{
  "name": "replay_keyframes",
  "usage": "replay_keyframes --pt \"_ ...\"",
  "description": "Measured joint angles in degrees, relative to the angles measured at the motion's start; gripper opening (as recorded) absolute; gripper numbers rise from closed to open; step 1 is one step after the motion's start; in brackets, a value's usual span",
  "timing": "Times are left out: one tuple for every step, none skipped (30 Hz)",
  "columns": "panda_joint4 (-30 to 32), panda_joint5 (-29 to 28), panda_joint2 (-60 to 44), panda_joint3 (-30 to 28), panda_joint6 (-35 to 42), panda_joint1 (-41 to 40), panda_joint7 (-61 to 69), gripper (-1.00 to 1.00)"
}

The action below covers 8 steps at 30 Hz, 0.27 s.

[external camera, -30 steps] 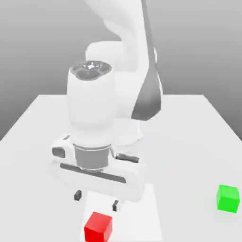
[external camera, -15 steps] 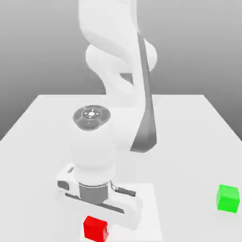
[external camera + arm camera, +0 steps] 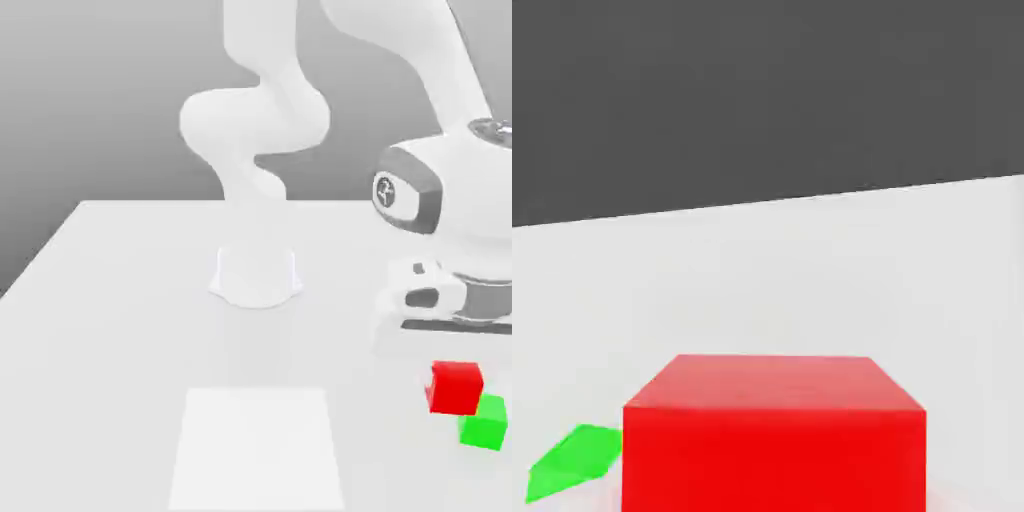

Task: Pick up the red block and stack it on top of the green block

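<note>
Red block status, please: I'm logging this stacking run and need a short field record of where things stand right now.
red block: held under the hand, above and overlapping the green block in the exterior view
green block: on the table near the exterior view's right edge, partly hidden by the red block
gripper: shut on the red block
table: white, with a paler square patch at the front
stack: not yet shown complete; whether the blocks touch cannot be told

Table [image 3: 120, 300] wide open; only green block [image 3: 486, 424] w/ red block [image 3: 455, 386] near edge
</note>
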<state>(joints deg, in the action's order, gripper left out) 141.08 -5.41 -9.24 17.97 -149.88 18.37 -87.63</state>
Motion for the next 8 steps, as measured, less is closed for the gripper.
replay_keyframes --pt "-0.12 -1.31 -1.52 -0.12 -1.32 0.89 -1.48 -1.0" --pt "-0.24 -2.67 -3.29 -0.66 -2.88 1.7 -2.73 -1.0" --pt "-0.36 -4.07 -5.2 -1.42 -4.57 2.48 -3.87 -1.0" --pt "-0.47 -5.39 -7.06 -2.25 -6.19 3.22 -4.9 1.0" --pt "-0.47 -5.39 -7.06 -2.25 -6.19 3.22 -4.9 1.0" --pt "-0.47 -5.39 -7.06 -2.25 -6.19 3.22 -4.9 1.0" --pt "-0.47 -5.39 -7.06 -2.25 -6.19 3.22 -4.9 1.0" --pt "-0.47 -5.39 -7.06 -2.25 -6.19 3.22 -4.9 1.0"
